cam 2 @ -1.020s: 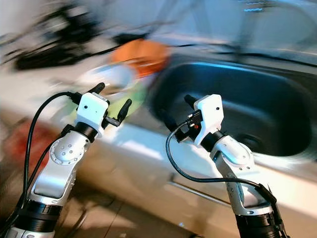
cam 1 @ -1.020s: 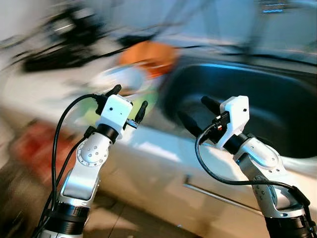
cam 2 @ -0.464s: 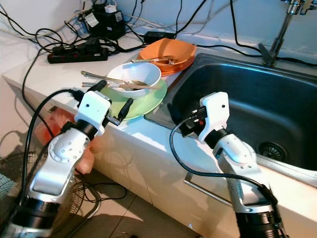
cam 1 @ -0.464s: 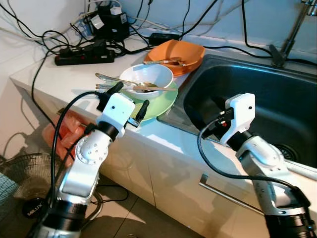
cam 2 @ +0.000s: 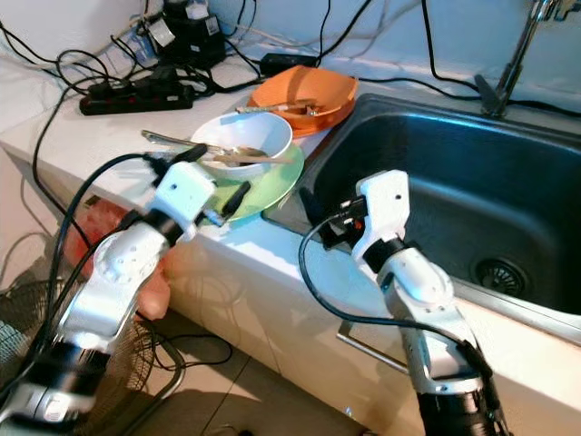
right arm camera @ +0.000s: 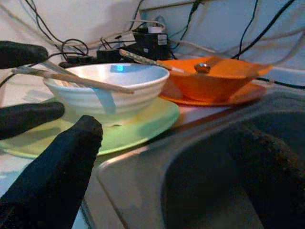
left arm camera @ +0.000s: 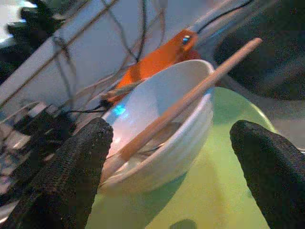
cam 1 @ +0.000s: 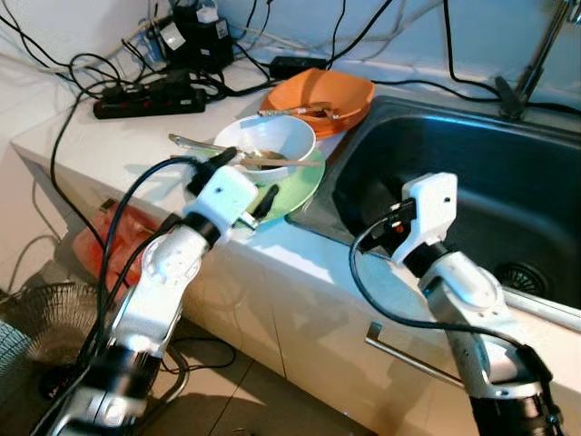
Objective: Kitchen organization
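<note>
white countertop (cam 1: 118, 136) beside a dark steel sink (cam 1: 508, 182); on the counter, a light green plate (cam 1: 295, 186) carries a white bowl (cam 1: 272, 141) with wooden chopsticks (cam 1: 263, 162) laid across its rim; a metal utensil (cam 1: 195, 143) juts from the bowl toward the counter's left; behind the bowl, an orange dish (cam 1: 322, 91) on an orange plate holds further utensils; black power strip (cam 1: 150, 95) and tangled cables lie at the back of the counter; a fan (cam 1: 36, 327) stands on the floor below; left gripper (cam 1: 238, 182) hovers at the near edge of the green plate, fingers (left arm camera: 66, 167) spread wide and empty, facing the bowl; right gripper (right arm camera: 157, 157) hangs over the sink's front left corner, fingers (right arm camera: 57, 157) spread wide and empty, pointed toward the bowl and orange dish; faucet base (cam 1: 513, 91) at the sink's far rim.
</note>
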Robot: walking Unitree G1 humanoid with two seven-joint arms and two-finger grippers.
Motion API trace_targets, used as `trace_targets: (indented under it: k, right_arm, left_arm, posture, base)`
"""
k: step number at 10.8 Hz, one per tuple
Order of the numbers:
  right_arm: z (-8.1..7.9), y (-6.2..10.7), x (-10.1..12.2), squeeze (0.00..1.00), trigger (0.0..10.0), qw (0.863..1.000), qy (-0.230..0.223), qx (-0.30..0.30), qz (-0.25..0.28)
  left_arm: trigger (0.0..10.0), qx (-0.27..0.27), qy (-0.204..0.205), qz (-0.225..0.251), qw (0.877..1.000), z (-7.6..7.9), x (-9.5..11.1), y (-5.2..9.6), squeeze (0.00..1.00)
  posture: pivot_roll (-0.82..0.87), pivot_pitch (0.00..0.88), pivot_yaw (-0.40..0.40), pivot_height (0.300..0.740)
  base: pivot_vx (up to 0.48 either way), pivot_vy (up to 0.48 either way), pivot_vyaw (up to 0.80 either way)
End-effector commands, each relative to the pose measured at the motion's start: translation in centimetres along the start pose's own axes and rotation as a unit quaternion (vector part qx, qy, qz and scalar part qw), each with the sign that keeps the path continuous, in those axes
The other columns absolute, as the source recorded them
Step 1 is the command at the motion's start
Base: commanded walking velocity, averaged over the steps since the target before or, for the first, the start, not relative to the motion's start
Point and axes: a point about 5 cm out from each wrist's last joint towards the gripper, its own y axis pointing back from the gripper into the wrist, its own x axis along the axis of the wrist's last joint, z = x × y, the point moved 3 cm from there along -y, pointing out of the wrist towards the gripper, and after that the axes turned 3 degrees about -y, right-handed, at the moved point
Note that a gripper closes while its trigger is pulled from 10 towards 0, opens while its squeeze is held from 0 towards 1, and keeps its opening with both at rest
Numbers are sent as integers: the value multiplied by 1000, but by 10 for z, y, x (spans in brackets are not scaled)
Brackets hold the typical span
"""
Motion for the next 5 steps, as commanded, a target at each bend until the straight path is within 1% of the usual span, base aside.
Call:
trace_targets:
  k: [1, 5]
  right_arm:
    - [-6, 0, 7, 0, 10000, 1000, 5, 6, 12]
    - [-14, 1, 7, 0, 10000, 1000, 0, 9, 14]
  left_arm:
    - [10000, -14, -18, 0, 1000, 0, 0, -3, 0]
    - [10000, -36, -42, 10, 998, -2, 4, -12, 0]
  posture:
    - [29, 77, 88, 740]
    - [35, 94, 103, 740]
  base:
    - [0, 0, 0]
    - [0, 0, 0]
